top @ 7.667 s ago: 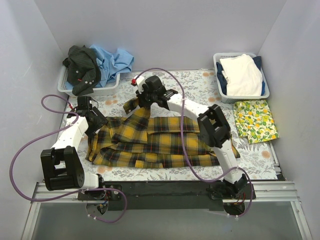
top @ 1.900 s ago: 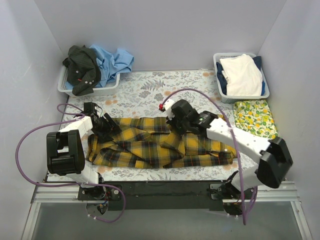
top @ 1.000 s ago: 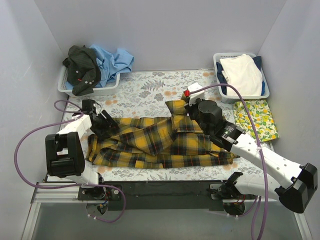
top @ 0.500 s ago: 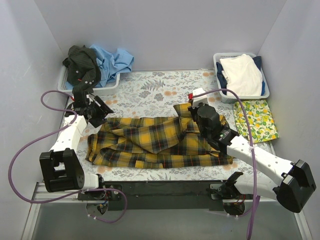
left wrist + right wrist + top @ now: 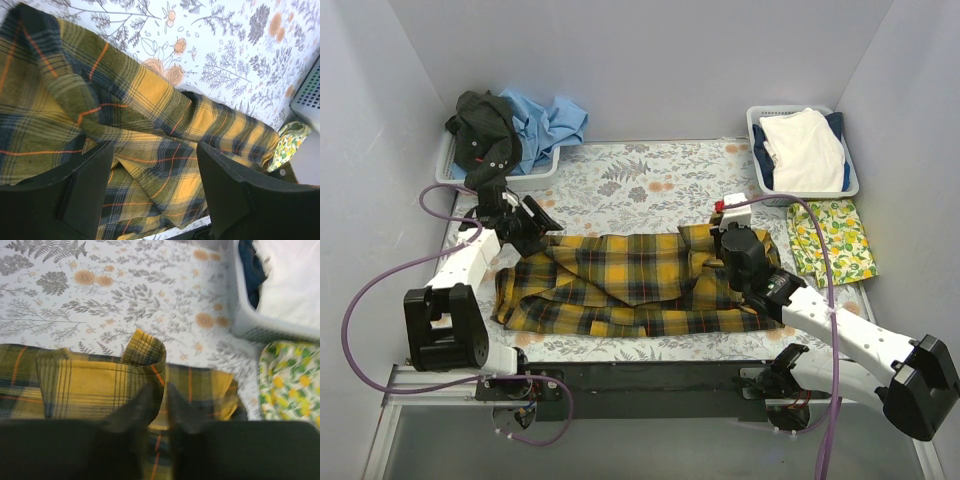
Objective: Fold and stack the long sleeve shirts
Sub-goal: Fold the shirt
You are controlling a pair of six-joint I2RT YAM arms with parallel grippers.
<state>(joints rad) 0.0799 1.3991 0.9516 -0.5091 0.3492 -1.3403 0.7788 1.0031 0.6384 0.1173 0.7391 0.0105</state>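
We find the plaid shirt (image 5: 640, 280) lying flat as a long band across the near half of the worktop (image 5: 620, 180). It runs from close to the left edge to near the right edge, with folds of cloth laid in over the body and one cuff (image 5: 145, 347) curled up at the right end. The right gripper (image 5: 728, 232) sits over that right end. On its wrist view the jaws stand almost together with a thin slit between them, but the view is blurred and we cannot tell whether any cloth is caught there. The left gripper (image 5: 542, 222) hovers over the shirt's far left corner, jaws wide apart and nothing in them. A dark shirt (image 5: 485, 135) and a light blue shirt (image 5: 552, 120) lie crumpled in the left basket (image 5: 535, 180) at the far left corner. The right basket (image 5: 807, 194) at the far right corner holds folded white and dark blue cloth, and a lemon-print cloth (image 5: 832, 242) lies just beside it. In our judgement the task is at an early stage: this shirt is narrowed lengthwise but not yet folded short or stacked, and the two shirts in the left basket are untouched.
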